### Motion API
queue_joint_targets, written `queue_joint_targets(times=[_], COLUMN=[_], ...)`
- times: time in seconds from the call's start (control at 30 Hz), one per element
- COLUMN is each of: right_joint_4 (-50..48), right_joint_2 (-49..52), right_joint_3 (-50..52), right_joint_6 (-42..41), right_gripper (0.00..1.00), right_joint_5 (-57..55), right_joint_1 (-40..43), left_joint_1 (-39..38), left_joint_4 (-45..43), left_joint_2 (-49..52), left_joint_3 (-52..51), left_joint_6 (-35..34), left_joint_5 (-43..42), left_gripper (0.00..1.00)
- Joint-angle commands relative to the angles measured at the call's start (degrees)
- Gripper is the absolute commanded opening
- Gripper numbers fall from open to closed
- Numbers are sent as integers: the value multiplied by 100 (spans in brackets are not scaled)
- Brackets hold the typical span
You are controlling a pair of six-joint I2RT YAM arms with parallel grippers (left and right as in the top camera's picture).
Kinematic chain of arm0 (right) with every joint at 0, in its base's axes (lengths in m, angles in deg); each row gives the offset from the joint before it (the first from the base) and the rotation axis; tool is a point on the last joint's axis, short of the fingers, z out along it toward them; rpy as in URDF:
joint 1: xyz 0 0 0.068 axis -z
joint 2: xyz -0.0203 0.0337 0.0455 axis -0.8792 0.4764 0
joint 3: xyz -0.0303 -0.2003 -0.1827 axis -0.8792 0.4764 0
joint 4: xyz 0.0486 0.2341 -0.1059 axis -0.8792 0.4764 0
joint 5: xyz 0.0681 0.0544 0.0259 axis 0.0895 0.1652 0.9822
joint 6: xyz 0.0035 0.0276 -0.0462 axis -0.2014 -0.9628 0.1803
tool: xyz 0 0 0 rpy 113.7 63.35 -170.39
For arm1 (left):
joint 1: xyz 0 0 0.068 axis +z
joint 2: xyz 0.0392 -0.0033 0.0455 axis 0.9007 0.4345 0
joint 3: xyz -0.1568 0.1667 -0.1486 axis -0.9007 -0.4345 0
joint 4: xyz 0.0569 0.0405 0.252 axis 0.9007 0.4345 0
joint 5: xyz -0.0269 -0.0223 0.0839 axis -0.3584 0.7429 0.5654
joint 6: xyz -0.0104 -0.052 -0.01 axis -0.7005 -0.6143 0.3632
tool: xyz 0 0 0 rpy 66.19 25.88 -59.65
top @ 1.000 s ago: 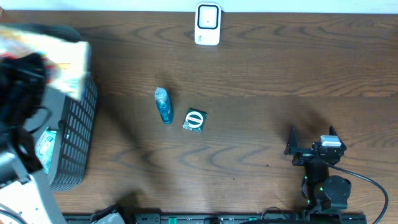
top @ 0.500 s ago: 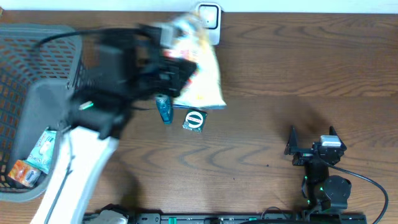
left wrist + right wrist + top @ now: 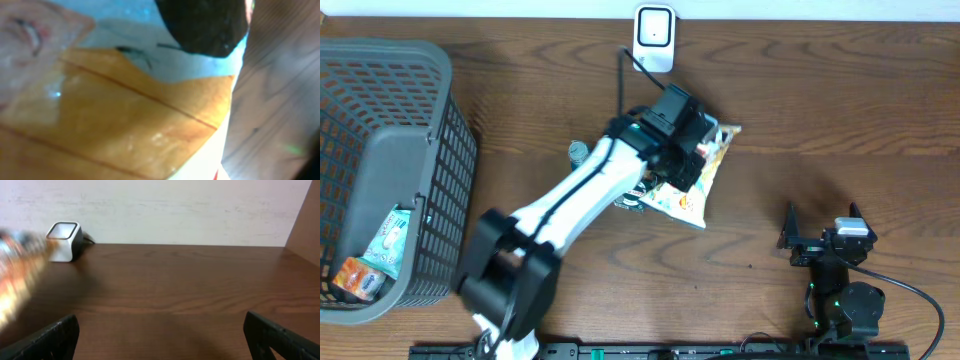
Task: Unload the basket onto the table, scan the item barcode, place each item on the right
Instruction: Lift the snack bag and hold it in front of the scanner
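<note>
Snack bag carried rightward, long axis diagonal, left fingers clenching it, right fingers spread.

A dark brown wooden table with wavy grain meets a pale, plain wall.

The basket stands at the left end of the table, with two packets in its near corner, and the scanner sits at the far edge near the middle. The snack bag is in the left gripper, in front of the scanner. The bottle lies just left of it, partly behind the arm, and the right gripper is well apart at the near right.
</note>
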Motion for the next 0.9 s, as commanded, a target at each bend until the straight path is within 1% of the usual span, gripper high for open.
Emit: queue_joint_targets(times=[0.0, 0.13, 0.57, 0.7, 0.87], right_joint_4=[11, 11, 11, 11, 11], right_joint_2=[-31, -31, -31, -31, -31], right_joint_3=[13, 13, 13, 13, 13], right_joint_6=[85, 85, 85, 85, 85], right_gripper=[99, 99, 99, 99, 99], right_joint_5=[33, 33, 33, 33, 33], right_joint_1=[-81, -81, -81, -81, -81], left_joint_1=[-74, -79, -57, -55, -7], left_joint_4=[-31, -131, -575, -763, -979], left_joint_2=[295, 492, 614, 682, 802], left_joint_3=[74, 74, 37, 37, 37], left_joint_6=[459, 452, 450, 448, 101], left_joint_5=[44, -79, -111, -472, -516], left_gripper=[7, 7, 7, 7, 7])
